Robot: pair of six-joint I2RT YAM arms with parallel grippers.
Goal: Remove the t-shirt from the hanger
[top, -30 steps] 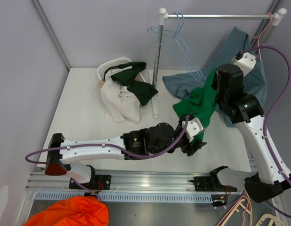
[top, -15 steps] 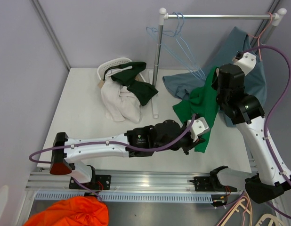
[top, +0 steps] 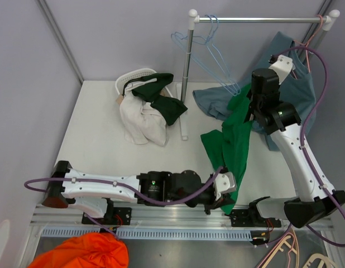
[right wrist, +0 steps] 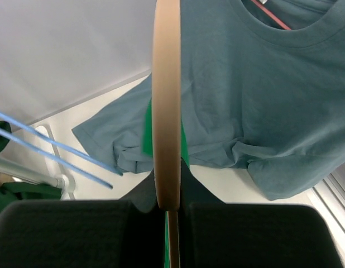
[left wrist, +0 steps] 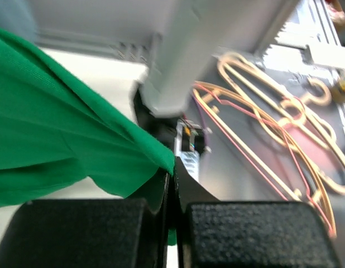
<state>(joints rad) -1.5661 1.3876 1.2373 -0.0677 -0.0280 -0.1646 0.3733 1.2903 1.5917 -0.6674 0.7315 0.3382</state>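
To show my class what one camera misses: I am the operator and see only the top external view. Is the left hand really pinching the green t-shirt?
Observer: Yes. The left wrist view shows the left hand shut on an edge of the green t-shirt, with cloth between its fingers.
Operator: And the right hand? Its wrist blocks my view.
Observer: The right hand is shut on a thin tan hanger, seen edge-on.
Operator: Is the green cloth on that hanger?
Observer: Green shows on both sides of the hanger's lower part, in front of a teal t-shirt. I cannot tell whether it hangs on it.
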